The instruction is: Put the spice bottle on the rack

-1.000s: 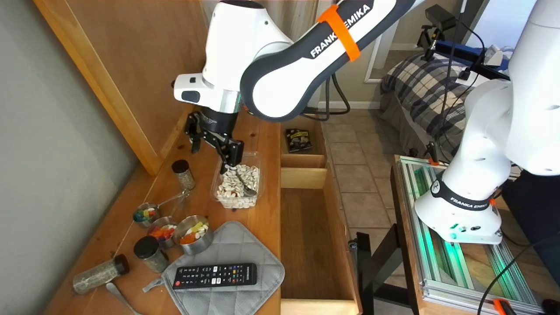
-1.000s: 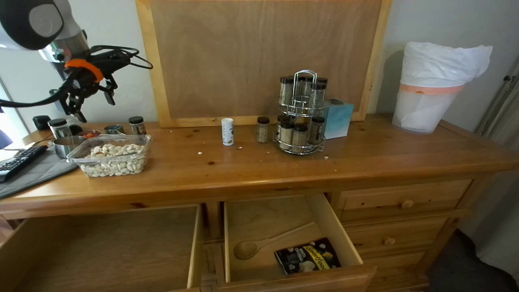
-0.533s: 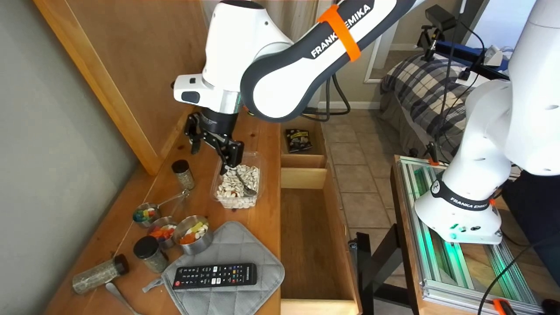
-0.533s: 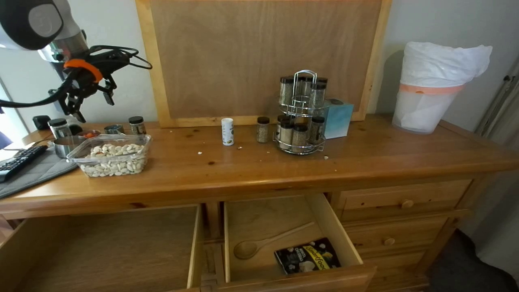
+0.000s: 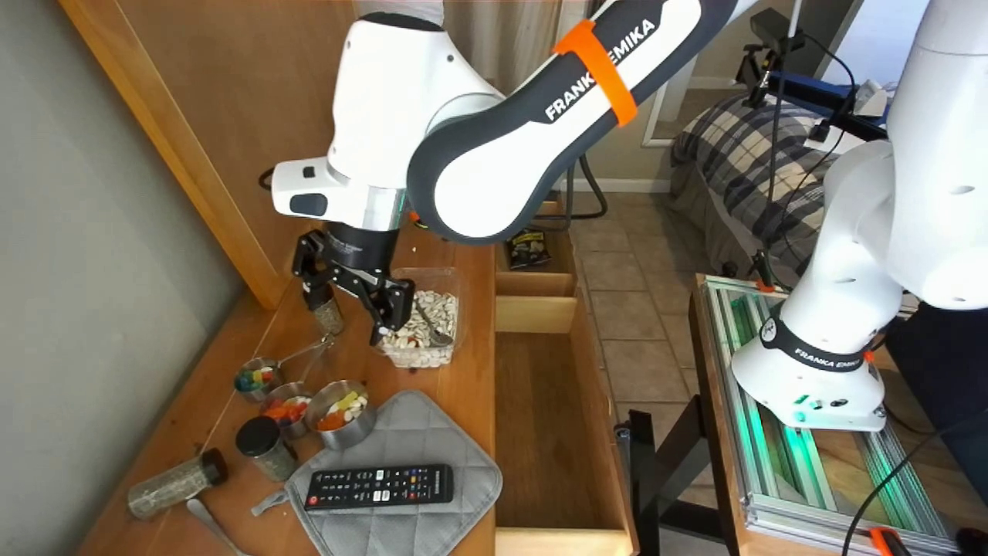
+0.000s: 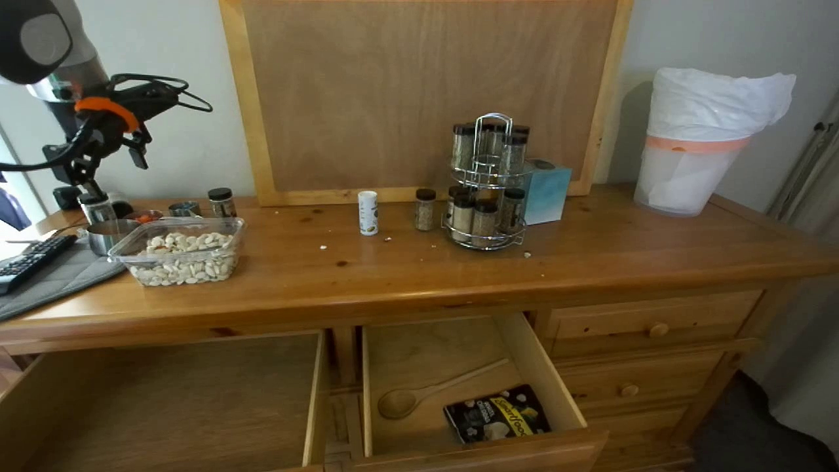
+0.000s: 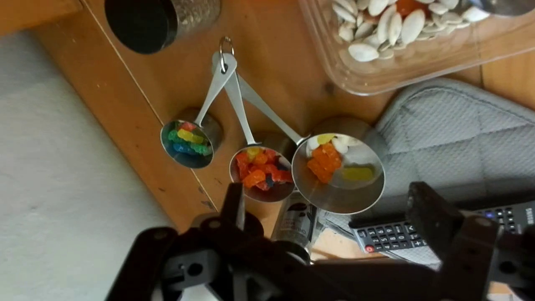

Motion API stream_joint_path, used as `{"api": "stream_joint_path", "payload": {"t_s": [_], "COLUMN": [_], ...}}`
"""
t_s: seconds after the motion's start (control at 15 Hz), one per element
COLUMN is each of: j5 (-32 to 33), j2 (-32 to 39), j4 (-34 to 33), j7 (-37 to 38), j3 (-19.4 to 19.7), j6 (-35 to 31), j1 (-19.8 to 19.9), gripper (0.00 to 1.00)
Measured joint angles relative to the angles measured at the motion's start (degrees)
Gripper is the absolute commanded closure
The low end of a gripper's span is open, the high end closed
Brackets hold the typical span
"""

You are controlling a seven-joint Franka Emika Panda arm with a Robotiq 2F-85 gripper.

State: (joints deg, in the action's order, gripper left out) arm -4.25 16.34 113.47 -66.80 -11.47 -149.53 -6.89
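Note:
The rack (image 6: 488, 178) is a shiny two-tier wire rack holding several small black-lidded jars, seen in an exterior view. A spice bottle (image 6: 425, 211) stands just beside it. Near my arm, one bottle (image 5: 328, 315) stands by the seed box, its lid partly hidden by a finger. Another bottle (image 5: 272, 455) stands beside the metal cups, also in the wrist view (image 7: 296, 221). A third bottle (image 5: 171, 488) lies on its side by the wall. My gripper (image 5: 343, 318) is open and empty above the counter, in the wrist view (image 7: 328, 190) over the cups.
A clear box of seeds (image 5: 421, 357) and metal cups with candy (image 5: 351, 432) stand under the arm. A remote (image 5: 378, 486) lies on a grey pot holder (image 5: 432, 432). A white canister (image 6: 368, 213) and blue box (image 6: 547, 193) stand nearer the rack. Two drawers are open.
My gripper holds still at first, then moves left in both exterior views, away from the rack. It stays open. The bottles and other objects have not moved.

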Motion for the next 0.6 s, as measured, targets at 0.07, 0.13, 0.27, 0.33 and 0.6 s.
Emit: {"api": "stream_joint_path", "payload": {"t_s": [0.07, 0.13, 0.27, 0.33, 0.6], "j5": [0.0, 0.0, -0.7, -1.4, -3.5], "j2": [0.8, 1.6, 3.6, 4.9, 11.3], "j4": [-0.9, -1.8, -3.9, -5.1, -11.3], "j7": [-0.1, -0.1, -0.5, -1.2, -4.1], "j3": [-0.6, -1.0, -2.3, -3.3, -7.2], "j6": [0.1, 0.3, 0.3, 0.3, 0.3], "j1": [0.1, 0.2, 0.8, 1.3, 2.8], "gripper": [0.0, 0.0, 0.0, 0.0, 0.0]}}
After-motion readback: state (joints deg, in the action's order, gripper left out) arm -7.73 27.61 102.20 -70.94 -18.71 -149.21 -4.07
